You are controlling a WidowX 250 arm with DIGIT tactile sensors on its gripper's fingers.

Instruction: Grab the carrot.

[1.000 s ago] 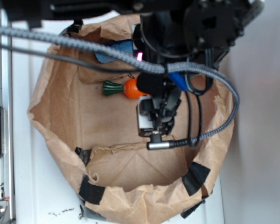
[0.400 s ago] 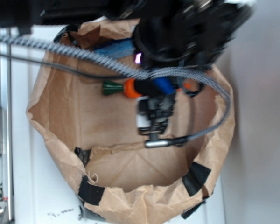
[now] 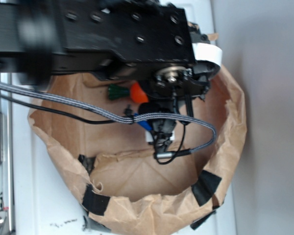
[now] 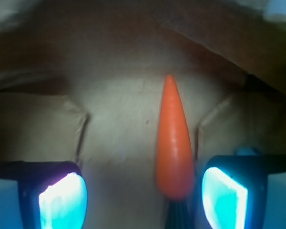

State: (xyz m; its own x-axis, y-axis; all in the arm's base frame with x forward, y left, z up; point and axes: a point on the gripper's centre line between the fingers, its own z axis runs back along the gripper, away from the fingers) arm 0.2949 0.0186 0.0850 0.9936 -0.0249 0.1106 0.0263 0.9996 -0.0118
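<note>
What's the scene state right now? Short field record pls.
target: carrot, lying on bag floor, tip pointing away from wrist camera
container: paper bag, open, black tape on rim
end effector: open, fingers either side of carrot, carrot nearer the finger on image right
contact: none visible
exterior view: arm covers most of carrot; stem shows

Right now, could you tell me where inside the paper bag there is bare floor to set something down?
Bare brown floor lies in the near part of the paper bag, between the folded crease and the taped rim, and on the left side below the carrot. It is crowded in the middle and far part, where the arm, cables and open gripper hang over the carrot.
</note>
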